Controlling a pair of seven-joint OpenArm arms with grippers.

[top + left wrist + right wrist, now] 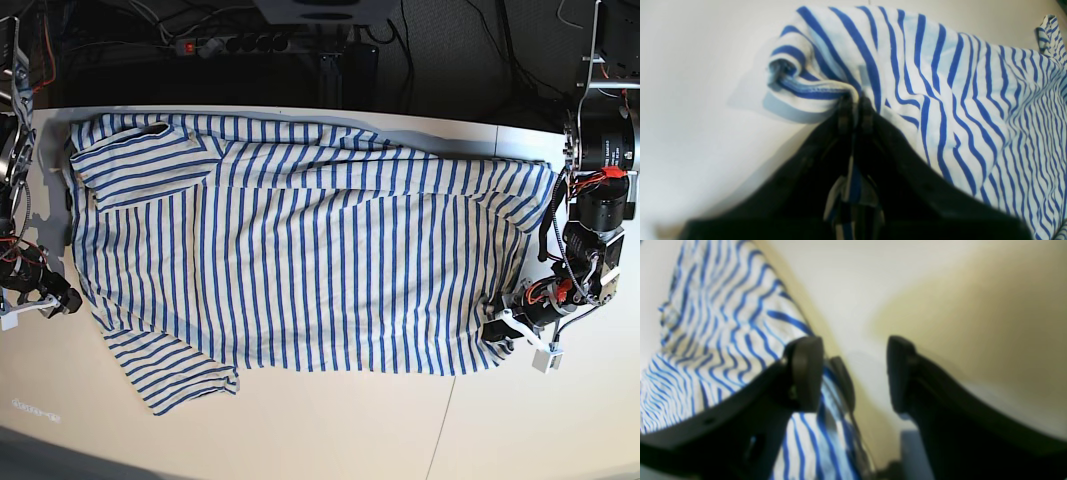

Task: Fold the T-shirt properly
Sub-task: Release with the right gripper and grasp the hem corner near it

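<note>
Your white cotton T-shirt with thin blue stripes (300, 250) lies on the pale tabletop (330, 430) with its far side folded over onto the body, neck end at the left and hem at the right. Your left claw (855, 110) is pinched tight on a fold of the hem at the near right corner. Your right claw (855, 373) stands wide with nothing in it, just beside the shirt's left edge.

No text, label, brand or number can be read anywhere; a faint mark on the table (330, 430) stays illegible.
</note>
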